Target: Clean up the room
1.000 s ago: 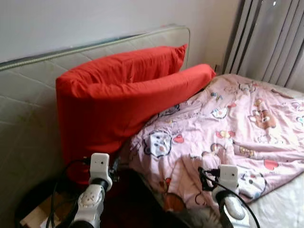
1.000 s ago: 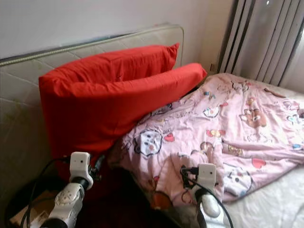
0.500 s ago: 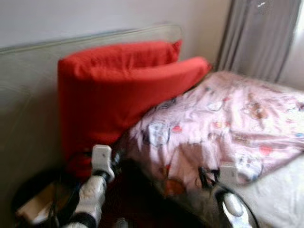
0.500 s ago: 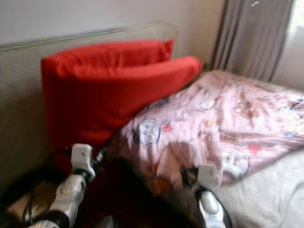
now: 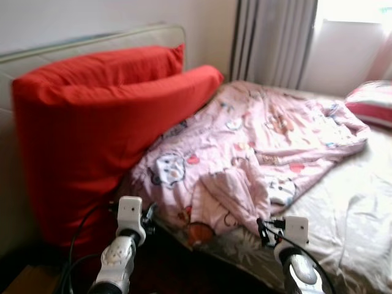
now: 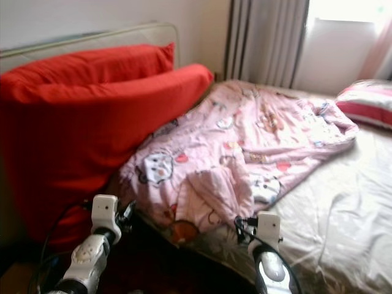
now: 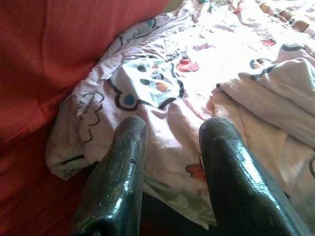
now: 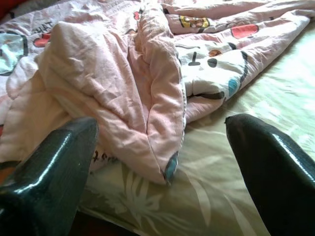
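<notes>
Crumpled pink cartoon-print quilt [image 5: 245,147] just ahead of both grippers, long axis running away rightward; right gripper [image 8: 162,162] nearer, jaws wide; left gripper [image 7: 172,162] parted.

A crumpled pink cartoon-print quilt [image 5: 257,141] covers the bed's head end beside the big red pillows [image 5: 92,116] propped against the headboard [image 5: 92,43], while bare sheet [image 5: 349,208] lies open along the bed's near edge.
</notes>
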